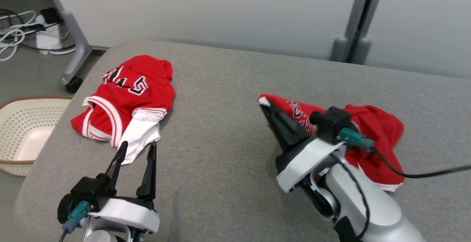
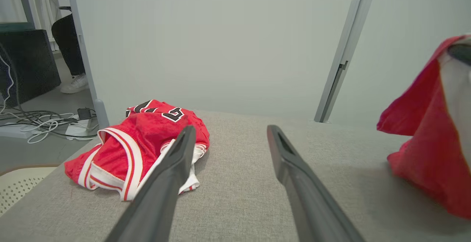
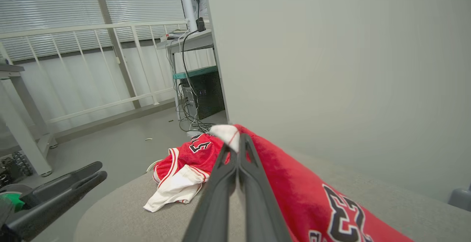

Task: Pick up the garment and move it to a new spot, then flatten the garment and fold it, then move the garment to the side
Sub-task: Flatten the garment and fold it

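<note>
The garment (image 1: 371, 131), a red jersey with black and white lettering, lies crumpled on the right of the grey padded surface (image 1: 228, 87). My right gripper (image 1: 265, 104) is shut on its white-trimmed left edge and holds that edge lifted; in the right wrist view the fingertips (image 3: 235, 142) pinch the hem, with the red cloth (image 3: 294, 183) draped to the right. My left gripper (image 1: 138, 146) stands open at the lower left with nothing between its fingers. Its fingertips are just short of a second red and white jersey (image 1: 128, 91), which the left wrist view (image 2: 147, 139) shows bunched up.
A cream perforated basket (image 1: 22, 131) sits on the floor off the surface's left edge. Cables and a caster leg (image 1: 73, 80) are at the far left. A grey partition wall (image 1: 220, 10) stands behind. A person's leg and shoe (image 2: 71, 76) show by a desk.
</note>
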